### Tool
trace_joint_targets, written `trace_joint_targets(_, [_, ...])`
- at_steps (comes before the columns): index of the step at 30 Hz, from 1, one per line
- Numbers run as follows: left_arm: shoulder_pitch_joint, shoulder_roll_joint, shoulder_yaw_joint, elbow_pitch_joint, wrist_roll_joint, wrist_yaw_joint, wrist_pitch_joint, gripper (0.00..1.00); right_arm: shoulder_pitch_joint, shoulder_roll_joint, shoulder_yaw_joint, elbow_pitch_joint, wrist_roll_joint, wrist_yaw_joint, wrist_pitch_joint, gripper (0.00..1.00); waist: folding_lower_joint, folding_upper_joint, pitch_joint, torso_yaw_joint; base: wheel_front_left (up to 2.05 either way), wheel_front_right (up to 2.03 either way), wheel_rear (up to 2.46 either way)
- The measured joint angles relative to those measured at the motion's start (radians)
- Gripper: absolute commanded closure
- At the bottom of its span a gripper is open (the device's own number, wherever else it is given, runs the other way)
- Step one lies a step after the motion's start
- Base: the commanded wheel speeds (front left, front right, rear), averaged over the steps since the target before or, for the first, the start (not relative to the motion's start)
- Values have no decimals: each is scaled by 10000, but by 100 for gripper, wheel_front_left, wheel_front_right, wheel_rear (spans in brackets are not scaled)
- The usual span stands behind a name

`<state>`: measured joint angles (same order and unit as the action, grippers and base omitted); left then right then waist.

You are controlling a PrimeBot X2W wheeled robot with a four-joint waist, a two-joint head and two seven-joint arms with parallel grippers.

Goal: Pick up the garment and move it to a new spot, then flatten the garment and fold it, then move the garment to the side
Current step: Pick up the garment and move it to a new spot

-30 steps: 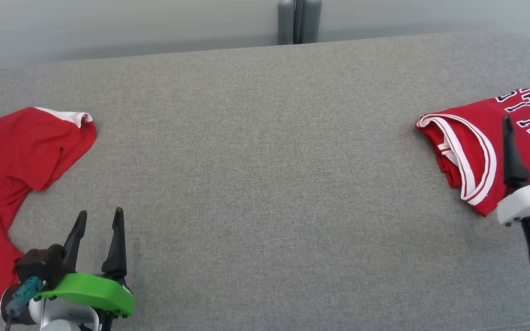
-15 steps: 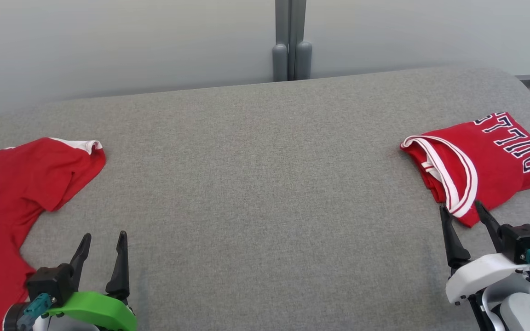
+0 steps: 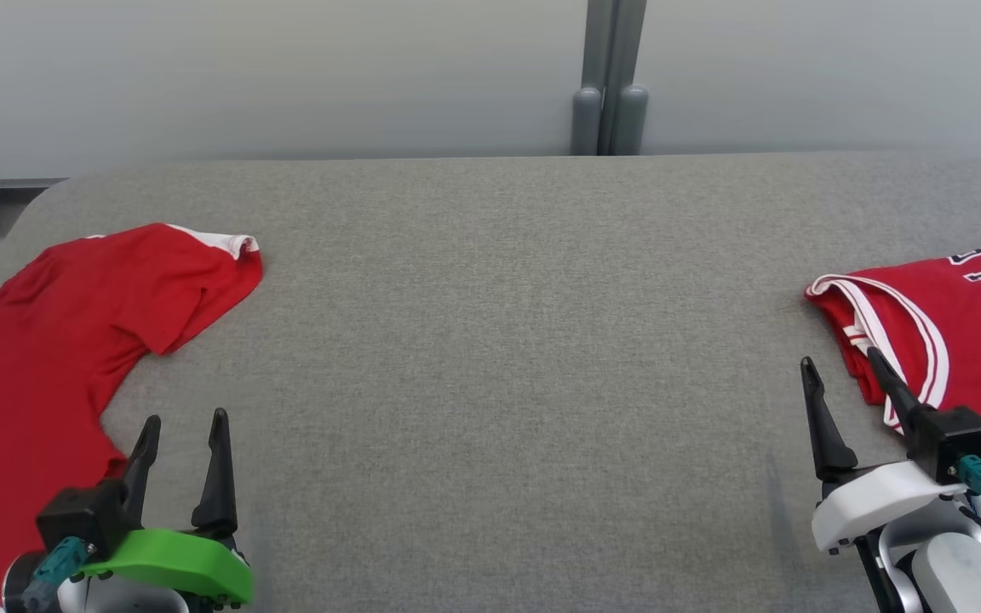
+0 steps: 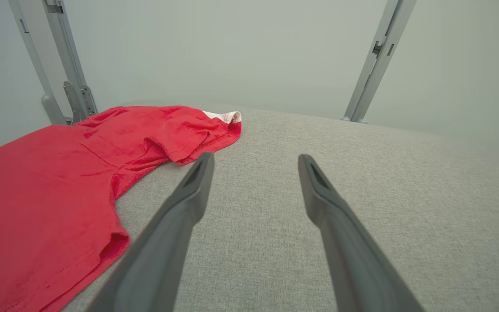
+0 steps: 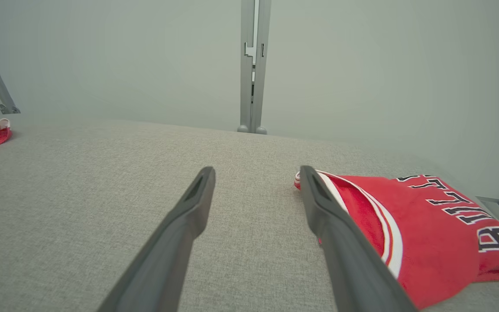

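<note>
We see a broad bench (image 3: 490,340) with rounded corners, padded and covered in a grey woven cloth with a fine, even grain. It runs across the head view below a plain pale wall (image 3: 286,77).

At the bench's left end lies a loose pair of red shorts of soft knit (image 3: 56,323). It is spread out but rumpled, with shallow creases in the body. One leg reaches toward the middle of the bench, and a strip of white trim shows at its far edge.

At the right end lies a smaller red sleeveless jersey (image 3: 967,315), folded into a compact packet. Its layered edges are bound in white banding with a thin red stripe, and dark block letters outlined in white cross its top.

Our left hand (image 3: 186,416) is just beside the shorts' lower hem. Its two long, dark, tapering fingers (image 4: 180,225) are moderately spread and hold nothing.

Our right hand (image 3: 840,357) is spread about as wide and is likewise empty. In the right wrist view one finger (image 5: 340,242) crosses in front of the jersey's banded edge. We cannot tell whether it touches the cloth.

A pair of slim grey metal posts (image 3: 610,85) rises behind the bench.
</note>
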<state>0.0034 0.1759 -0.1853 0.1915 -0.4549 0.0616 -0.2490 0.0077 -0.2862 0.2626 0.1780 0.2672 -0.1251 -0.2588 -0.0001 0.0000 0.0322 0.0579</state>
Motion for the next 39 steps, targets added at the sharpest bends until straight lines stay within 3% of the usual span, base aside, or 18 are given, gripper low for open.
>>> trace_joint_targets(5, [18,-84,320,-130,36,17,0,0,-5,169,301,-86,-251,21,0,0,0,0,-69,553,0,0,0])
trace_joint_targets(17, [1271,-176,1753,-715,263,324,-25,0,-707,871,1668,31,-767,978,0,0,0,0,-367,2140,0,0,0])
trace_joint_targets(29, [1420,-359,1778,-821,301,213,-27,0,-695,1028,1323,255,-838,878,0,0,0,0,-533,3911,0,0,0])
trace_joint_targets(36, [1502,-359,1847,-610,224,-48,-27,0,-603,1120,1273,249,-907,802,0,0,0,-1,-441,4348,0,0,0])
trace_joint_targets(39, [1501,-431,1870,-339,-278,-245,-8,0,-591,1099,1214,215,-936,790,0,0,0,0,-287,4383,0,0,0])
